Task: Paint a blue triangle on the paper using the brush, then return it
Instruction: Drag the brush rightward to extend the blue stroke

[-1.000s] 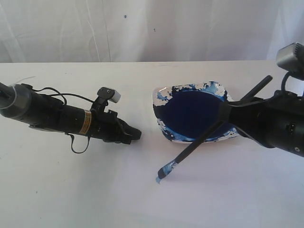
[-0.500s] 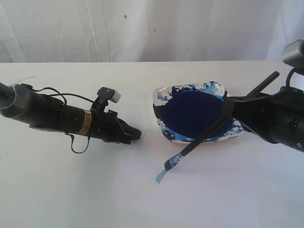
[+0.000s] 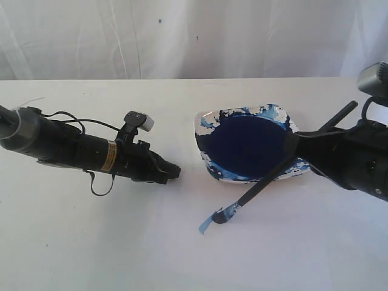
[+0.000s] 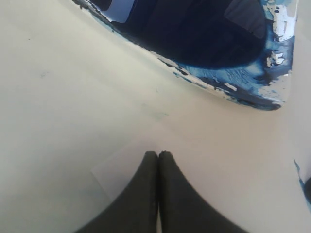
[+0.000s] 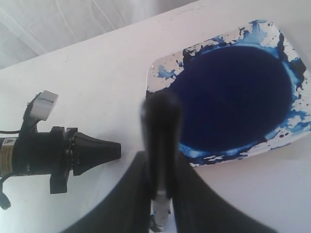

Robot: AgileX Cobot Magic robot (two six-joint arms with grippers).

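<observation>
While right jaws clamp brush [image 3: 254, 193], shaft diagonal, tip pointing lower-left over paper [image 3: 182, 260], left jaws closed, empty

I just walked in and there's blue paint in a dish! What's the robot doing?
The right gripper is holding the brush, slanted across the front of the dish of dark blue paint. Its blue tip points down at the paper in front of the dish, where no triangle shows yet. The left gripper sits shut and empty off to the left.
</observation>
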